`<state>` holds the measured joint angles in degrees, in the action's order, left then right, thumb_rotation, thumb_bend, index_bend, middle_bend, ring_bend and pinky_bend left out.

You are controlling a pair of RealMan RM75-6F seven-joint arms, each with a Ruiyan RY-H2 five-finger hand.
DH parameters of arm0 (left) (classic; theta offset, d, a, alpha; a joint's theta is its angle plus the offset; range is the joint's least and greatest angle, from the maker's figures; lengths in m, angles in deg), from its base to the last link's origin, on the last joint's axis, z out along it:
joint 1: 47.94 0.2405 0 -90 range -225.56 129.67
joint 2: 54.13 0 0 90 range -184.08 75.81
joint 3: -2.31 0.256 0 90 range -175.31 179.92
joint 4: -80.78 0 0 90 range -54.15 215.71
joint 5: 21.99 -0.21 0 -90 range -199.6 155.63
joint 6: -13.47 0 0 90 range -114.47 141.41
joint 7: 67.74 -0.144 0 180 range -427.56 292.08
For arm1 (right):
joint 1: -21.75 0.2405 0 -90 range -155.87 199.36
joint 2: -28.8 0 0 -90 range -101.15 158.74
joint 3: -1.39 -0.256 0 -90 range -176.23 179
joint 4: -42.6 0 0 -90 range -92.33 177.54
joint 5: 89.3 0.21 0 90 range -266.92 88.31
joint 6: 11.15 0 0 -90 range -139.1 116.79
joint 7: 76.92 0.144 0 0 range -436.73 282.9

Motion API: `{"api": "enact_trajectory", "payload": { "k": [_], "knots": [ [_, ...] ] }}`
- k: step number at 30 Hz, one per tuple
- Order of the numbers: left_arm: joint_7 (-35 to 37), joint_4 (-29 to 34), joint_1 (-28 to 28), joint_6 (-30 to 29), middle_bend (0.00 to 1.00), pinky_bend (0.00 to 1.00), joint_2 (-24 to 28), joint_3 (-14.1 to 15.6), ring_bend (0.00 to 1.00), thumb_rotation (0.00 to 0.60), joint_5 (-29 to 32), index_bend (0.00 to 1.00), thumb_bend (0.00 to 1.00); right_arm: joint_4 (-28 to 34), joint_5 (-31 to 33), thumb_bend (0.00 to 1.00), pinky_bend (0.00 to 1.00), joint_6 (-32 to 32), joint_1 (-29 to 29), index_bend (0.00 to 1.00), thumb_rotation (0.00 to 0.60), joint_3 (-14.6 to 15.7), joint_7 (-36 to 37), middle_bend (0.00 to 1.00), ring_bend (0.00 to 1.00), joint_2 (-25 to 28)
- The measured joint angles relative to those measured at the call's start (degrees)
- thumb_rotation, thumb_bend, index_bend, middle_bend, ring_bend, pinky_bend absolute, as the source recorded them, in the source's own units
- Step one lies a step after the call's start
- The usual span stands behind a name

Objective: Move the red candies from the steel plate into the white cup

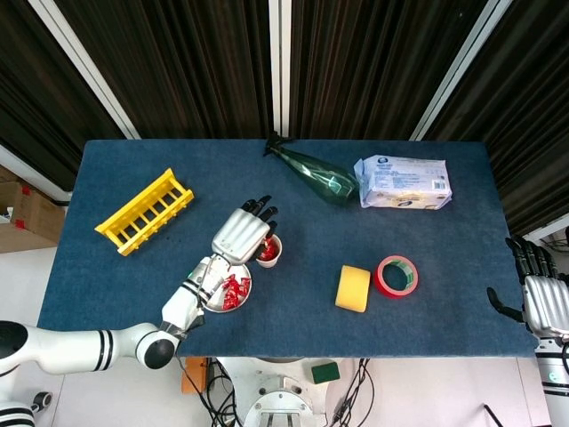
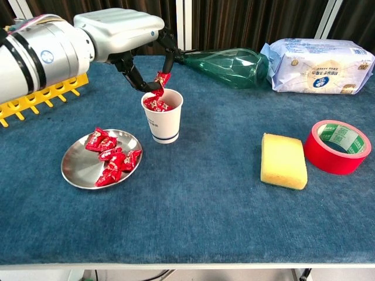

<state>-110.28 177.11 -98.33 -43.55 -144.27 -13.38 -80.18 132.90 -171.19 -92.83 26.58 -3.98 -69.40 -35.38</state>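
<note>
Candy transfer was under way above the white cup point(image 2: 162, 116), which stood left of centre in the chest view with several red candies already inside. The left hand point(image 2: 126, 35) was positioned over the cup from the upper left of the frame, its thumb and a finger clamped on one red candy point(image 2: 161, 81) held just above the cup rim. The steel plate point(image 2: 82, 170) lay to the lower left of the cup, apart from it, and carried the remaining red candies point(image 2: 112, 157) clustered on its right half. In the head view the left hand point(image 1: 242, 236) covered part of the cup point(image 1: 269, 252), with the plate point(image 1: 227, 294) directly below it in the frame. The right hand point(image 1: 544, 298) rested at the lower right edge of the head view, off the table point(image 1: 293, 205), fingers apart and empty. A yellow sponge point(image 2: 283, 160), a red tape roll point(image 2: 337, 146), a green bottle point(image 2: 227, 59), a tissue pack point(image 2: 319, 58) and a yellow rack point(image 1: 144, 211) occupied the rest of the table.
</note>
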Motion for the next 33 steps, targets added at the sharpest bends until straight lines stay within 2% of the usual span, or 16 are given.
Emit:
{"api": "enact_trajectory", "payload": {
  "k": [13,25,33],
  "knots": [
    [0.52,-4.1,-3.12,0.25,0.24,0.23,-2.64,1.08,0.08,0.6,3.99,0.57,0.33,0.04,-0.39,0.33,0.0,-0.16,-0.06,0.0,0.6,0.14,0.39,0.0,0.0,0.16],
    [0.97,-2.86,-3.51,-1.2,0.24,0.23,-1.44,2.89,0.08,0.6,4.21,0.34,0.33,0.15,-0.41,0.33,0.0,-0.11,-0.05,0.0,0.6,0.22,0.13,0.0,0.0,0.14],
    [1.56,0.4,-2.56,-3.53,0.24,0.23,0.52,4.04,0.08,0.6,2.36,0.34,0.33,0.18,-0.15,0.33,0.0,0.17,0.07,0.0,0.6,0.19,-0.24,0.0,0.0,0.04]
  ]
}}
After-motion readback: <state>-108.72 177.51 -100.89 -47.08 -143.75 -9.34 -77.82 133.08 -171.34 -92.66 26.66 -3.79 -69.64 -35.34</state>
